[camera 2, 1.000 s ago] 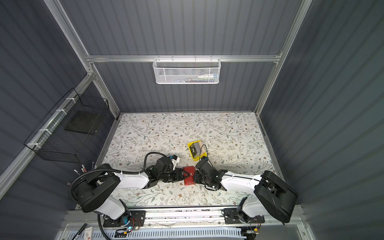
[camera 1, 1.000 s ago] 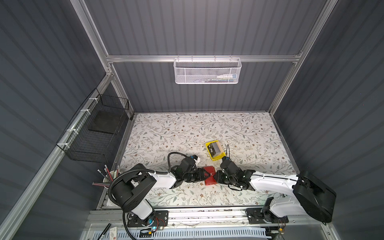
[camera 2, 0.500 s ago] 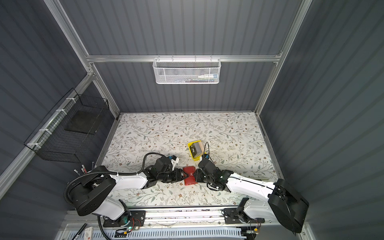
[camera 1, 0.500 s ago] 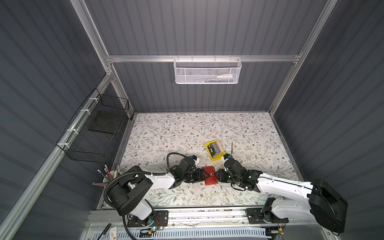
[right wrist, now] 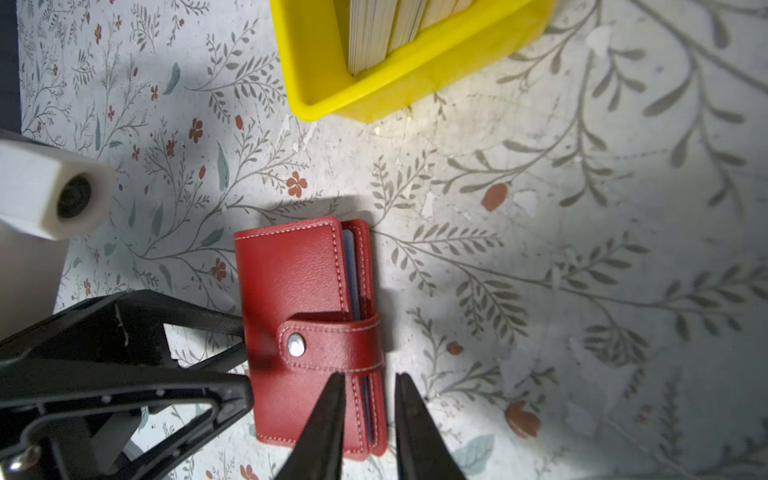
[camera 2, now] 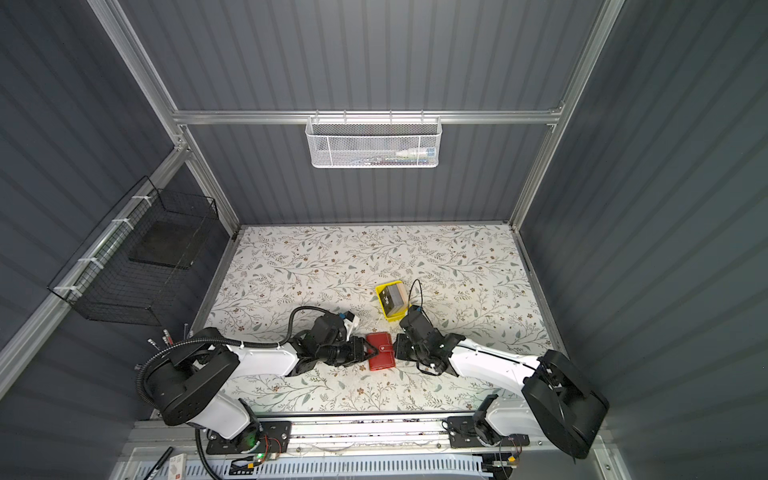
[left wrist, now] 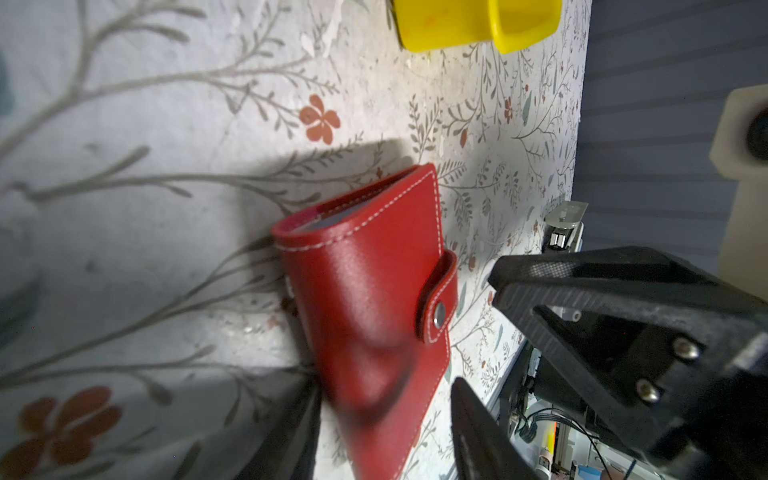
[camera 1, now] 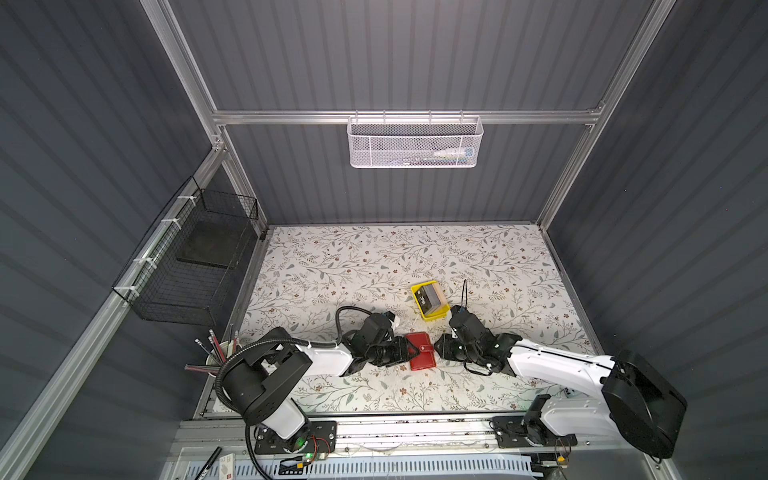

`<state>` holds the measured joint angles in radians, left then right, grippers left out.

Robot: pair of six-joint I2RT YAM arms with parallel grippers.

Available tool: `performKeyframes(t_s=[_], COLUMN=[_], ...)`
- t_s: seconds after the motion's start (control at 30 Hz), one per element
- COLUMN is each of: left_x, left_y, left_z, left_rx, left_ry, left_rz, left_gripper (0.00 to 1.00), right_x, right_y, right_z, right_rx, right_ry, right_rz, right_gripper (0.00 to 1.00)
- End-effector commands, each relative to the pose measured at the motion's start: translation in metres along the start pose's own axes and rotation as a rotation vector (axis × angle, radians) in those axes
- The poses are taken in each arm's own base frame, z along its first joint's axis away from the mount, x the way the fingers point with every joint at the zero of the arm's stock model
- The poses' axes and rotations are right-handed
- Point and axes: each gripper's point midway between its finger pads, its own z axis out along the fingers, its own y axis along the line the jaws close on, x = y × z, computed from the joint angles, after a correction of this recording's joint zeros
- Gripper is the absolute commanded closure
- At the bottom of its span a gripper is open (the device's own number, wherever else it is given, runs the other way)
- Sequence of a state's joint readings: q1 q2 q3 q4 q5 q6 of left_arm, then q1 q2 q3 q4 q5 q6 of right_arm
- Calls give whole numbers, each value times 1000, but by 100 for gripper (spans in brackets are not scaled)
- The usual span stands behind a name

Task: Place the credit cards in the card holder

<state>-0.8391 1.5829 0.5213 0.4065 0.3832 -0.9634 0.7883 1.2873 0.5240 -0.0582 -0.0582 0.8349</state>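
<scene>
Left end effector (camera 1: 409,352): the fingers stand apart at the spine edge of the card holder (right wrist: 299,282), and that edge lies between them. In the left wrist view, a sliver of tabletop (camera 1: 353,266) shows between one finger and the holder.

Right end effector (right wrist: 368,386): the fingers are parted by a narrow gap and straddle the holder's open long edge, just beside the snap strap (right wrist: 332,345). Whether the tips touch the holder cannot be told.

In both top views, the card holder lies flat on the tabletop near the front edge, between the two end effectors. It is closed, with the strap fastened over the cover.

The credit cards (camera 1: 430,297) stand on edge inside the yellow tray (right wrist: 374,87). The tray sits behind the holder, near it but apart.
</scene>
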Motion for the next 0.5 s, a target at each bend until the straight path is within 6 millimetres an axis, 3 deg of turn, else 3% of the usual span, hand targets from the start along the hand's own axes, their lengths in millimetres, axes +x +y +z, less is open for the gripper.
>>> performKeyframes(t_s=[0.0,0.47], left_x=[4,0], left_y=[2,-8], left_z=[5,5], left_rx=[-9,43], left_ry=[18,8], left_rz=[-7,35], left_gripper=[50,53], right_x=[-9,0], right_y=[16,6], right_z=[-1,13], right_rx=[-51,-9], right_ry=[-8,37], right_rz=[-22,-1], right_gripper=[75,75])
